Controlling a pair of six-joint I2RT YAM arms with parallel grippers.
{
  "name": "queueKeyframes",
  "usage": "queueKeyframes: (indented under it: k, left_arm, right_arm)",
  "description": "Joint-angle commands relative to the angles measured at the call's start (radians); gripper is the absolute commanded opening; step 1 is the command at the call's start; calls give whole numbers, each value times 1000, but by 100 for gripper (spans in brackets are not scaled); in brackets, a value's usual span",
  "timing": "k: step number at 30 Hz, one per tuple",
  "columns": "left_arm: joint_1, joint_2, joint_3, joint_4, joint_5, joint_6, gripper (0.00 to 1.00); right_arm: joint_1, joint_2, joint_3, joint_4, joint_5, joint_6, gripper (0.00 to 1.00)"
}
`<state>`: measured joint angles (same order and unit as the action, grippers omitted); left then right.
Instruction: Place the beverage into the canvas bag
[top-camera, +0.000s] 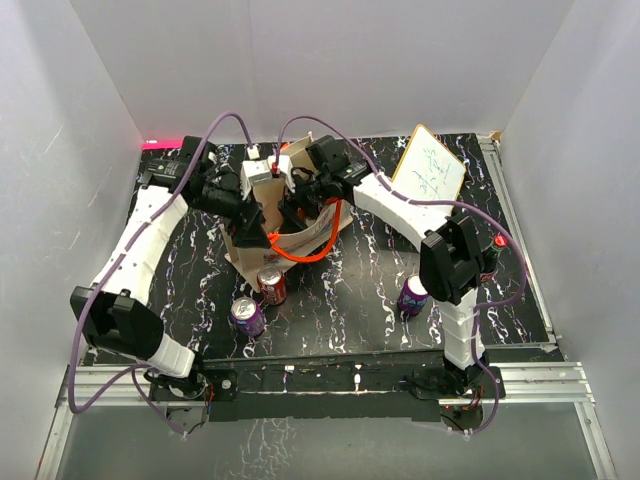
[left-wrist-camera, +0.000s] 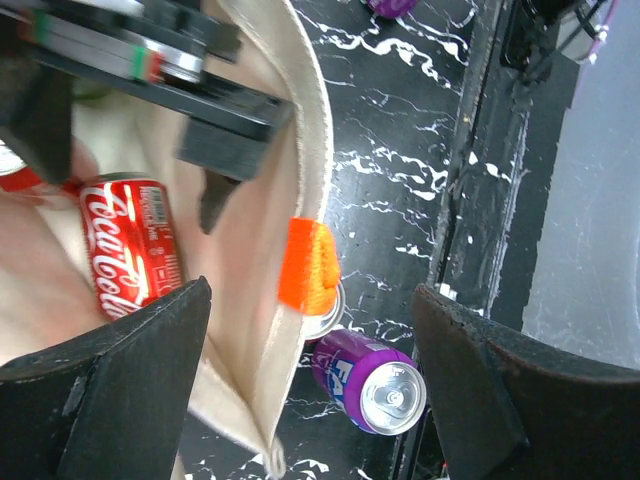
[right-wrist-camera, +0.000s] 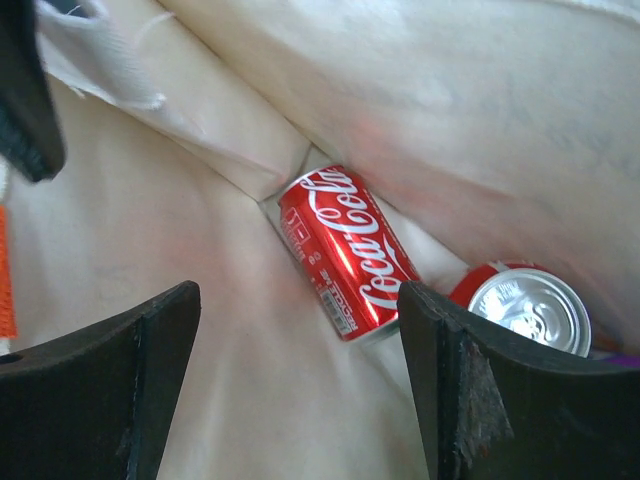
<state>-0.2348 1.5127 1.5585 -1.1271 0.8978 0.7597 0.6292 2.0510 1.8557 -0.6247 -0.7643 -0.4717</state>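
Note:
The beige canvas bag (top-camera: 262, 232) with orange handles (top-camera: 312, 250) stands at the table's middle back, mouth held open. A red Coca-Cola can (right-wrist-camera: 347, 251) lies on the bag's floor; it also shows in the left wrist view (left-wrist-camera: 130, 247). A second red can (right-wrist-camera: 522, 306) sits beside it, also inside. My right gripper (right-wrist-camera: 300, 390) is open and empty, down inside the bag above the lying can. My left gripper (left-wrist-camera: 310, 390) is open and straddles the bag's rim (left-wrist-camera: 315, 120) by an orange handle (left-wrist-camera: 308, 265), not clamping it.
Outside the bag's near side stand a red can (top-camera: 271, 286) and a purple Fanta can (top-camera: 247, 316), the latter also in the left wrist view (left-wrist-camera: 372, 380). Another purple can (top-camera: 412, 296) stands by the right arm. A white board (top-camera: 431, 165) leans at the back right.

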Motion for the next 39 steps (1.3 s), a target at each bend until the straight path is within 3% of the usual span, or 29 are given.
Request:
queueKeyframes:
  k: [1, 9, 18, 25, 39]
  left_arm:
    - [45, -64, 66, 4, 18, -26, 82]
    - [140, -140, 38, -20, 24, -53, 91]
    - [239, -237, -29, 23, 40, -145, 91]
    - [286, -250, -64, 65, 55, -194, 91]
    - [327, -250, -74, 85, 84, -222, 91]
  right_arm:
    - [15, 0, 30, 35, -81, -113, 83]
    - [25, 78, 101, -69, -97, -305, 90]
    - [40, 173, 164, -211, -60, -482, 99]
    - [78, 211, 175, -275, 41, -611, 99]
    - [97, 281, 152, -300, 150, -684, 100]
